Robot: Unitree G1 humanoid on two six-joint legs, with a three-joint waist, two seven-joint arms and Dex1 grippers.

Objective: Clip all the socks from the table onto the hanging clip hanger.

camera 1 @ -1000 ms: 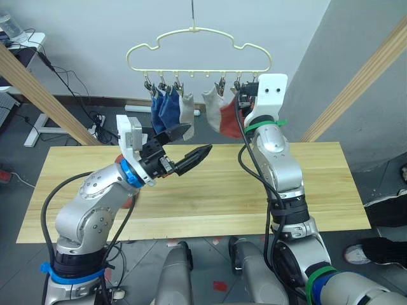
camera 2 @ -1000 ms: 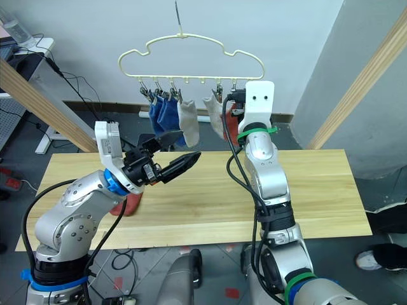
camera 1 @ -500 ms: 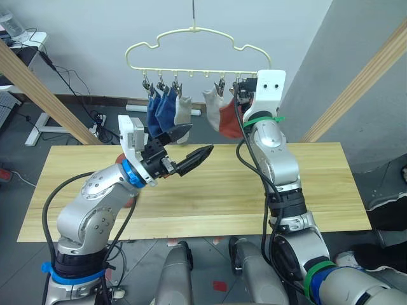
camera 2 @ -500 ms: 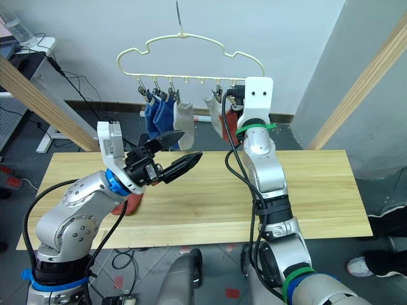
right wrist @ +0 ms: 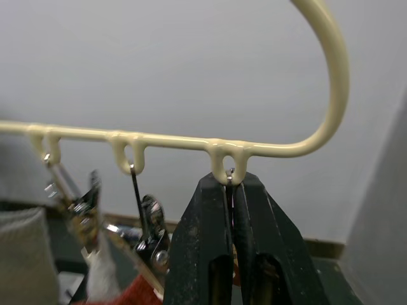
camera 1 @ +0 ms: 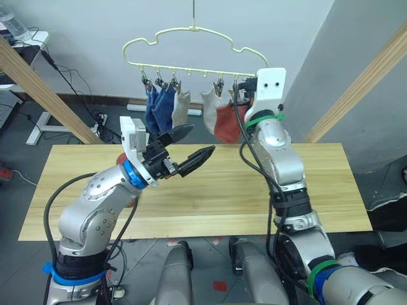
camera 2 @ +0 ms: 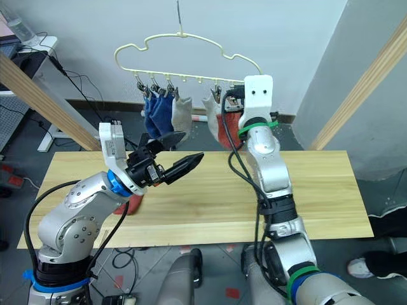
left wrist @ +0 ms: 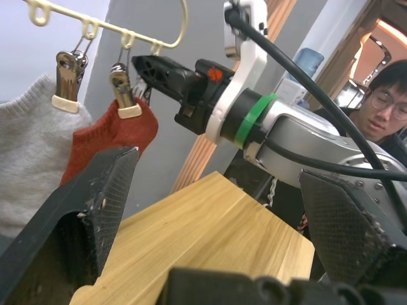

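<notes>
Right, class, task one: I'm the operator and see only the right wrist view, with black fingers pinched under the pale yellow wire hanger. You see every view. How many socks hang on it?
Observer: Five. Two blue fabric socks, two light grey ones and one rust-red sock.
Operator: Where is the sixth?
Observer: A second rust-red sock lies on the light wooden table, mostly hidden behind the left arm.
Operator: Is the left gripper holding anything?
Observer: No. The left gripper hangs open and empty above the table.
</notes>
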